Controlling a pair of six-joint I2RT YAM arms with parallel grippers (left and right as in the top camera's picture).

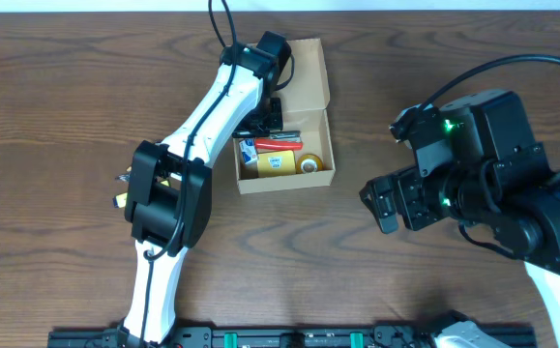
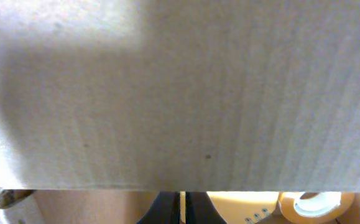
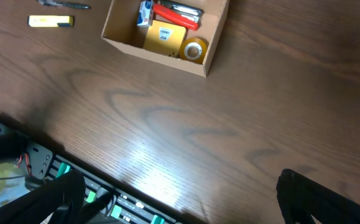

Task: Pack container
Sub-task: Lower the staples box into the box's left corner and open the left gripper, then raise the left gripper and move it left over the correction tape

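Right now the box (image 1: 284, 181) sits open at the middle of the table (image 1: 57, 87), its lid flap (image 1: 305, 72) tipped back on the far side. Inside lie a roll of tape (image 1: 309, 164), a yellow pad (image 1: 275, 161) and a red item (image 1: 260, 147).

The left gripper (image 2: 181, 213) reaches down into the box close under the flap, jaws pressed together. Whether they pinch anything cannot be told, since cardboard fills most of its wrist view. The right gripper (image 3: 176, 202) hangs well to the right of the box, jaws spread wide and empty.

Packing looks unfinished: a small yellow stick (image 3: 51, 21) and a thin dark item (image 3: 64, 5) lie on the table left of the box. The sensible move, I judge, is to lift the left arm straight up until it clears the flap, so that the box is not dragged or tipped. It can then fetch the loose pieces one at a time and set them in the free space beside the tape.
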